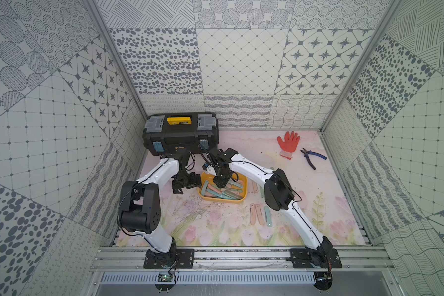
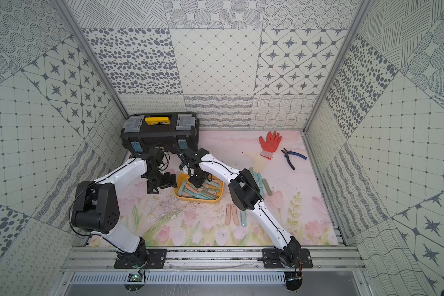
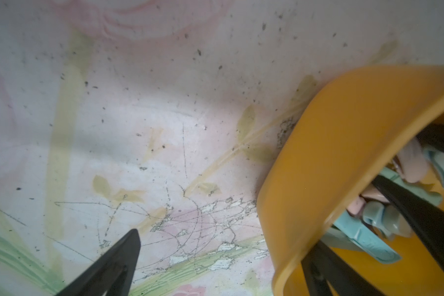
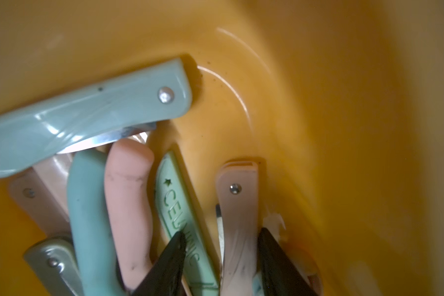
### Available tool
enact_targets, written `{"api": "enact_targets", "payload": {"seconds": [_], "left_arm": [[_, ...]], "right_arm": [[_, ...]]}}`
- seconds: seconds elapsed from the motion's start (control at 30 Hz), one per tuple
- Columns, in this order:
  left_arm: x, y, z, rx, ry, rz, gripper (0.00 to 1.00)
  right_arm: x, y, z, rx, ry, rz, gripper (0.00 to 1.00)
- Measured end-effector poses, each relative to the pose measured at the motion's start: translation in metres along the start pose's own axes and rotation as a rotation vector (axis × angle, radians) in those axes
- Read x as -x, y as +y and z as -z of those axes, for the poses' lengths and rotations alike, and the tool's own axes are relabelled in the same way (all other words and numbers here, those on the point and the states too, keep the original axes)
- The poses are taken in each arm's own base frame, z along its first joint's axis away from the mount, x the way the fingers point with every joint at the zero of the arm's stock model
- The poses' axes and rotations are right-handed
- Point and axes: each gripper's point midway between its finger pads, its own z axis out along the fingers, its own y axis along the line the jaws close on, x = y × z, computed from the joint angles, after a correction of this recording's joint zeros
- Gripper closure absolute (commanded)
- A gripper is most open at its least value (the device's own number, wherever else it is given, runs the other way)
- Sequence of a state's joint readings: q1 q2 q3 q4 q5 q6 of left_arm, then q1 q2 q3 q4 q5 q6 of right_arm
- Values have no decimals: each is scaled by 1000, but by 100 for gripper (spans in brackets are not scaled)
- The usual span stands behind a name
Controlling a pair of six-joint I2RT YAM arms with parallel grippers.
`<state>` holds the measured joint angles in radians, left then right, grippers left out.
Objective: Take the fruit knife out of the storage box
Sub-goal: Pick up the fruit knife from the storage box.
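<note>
Inside storage box [image 1: 244, 191], R hand [image 1: 219, 185] partly hides knives [image 1: 230, 196].

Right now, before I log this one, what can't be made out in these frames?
- Right hand grip: right wrist view's edge cuts it off, so whether it clamps the beige knife is unclear; in both top views its wrist hides it.
- Storage box contents, both top views: overlapping, partly under that hand; count unsure.
- Loose knives, both top views: partly behind the right arm.
</note>
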<state>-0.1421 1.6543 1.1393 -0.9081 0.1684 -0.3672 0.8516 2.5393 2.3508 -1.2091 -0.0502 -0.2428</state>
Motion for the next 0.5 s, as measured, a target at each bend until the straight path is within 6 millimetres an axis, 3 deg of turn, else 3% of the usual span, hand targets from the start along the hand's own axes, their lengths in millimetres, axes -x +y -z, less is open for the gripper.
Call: {"api": "enact_targets", "payload": {"seconds": [0.2,0.5], "left_arm": [[0,0,0,0,0,0,5],[0,0,0,0,0,0,5]], "right_arm": [[0,-1,-1,-12,11,2,52],[4,-7,-1,-64,25,10,62]]}}
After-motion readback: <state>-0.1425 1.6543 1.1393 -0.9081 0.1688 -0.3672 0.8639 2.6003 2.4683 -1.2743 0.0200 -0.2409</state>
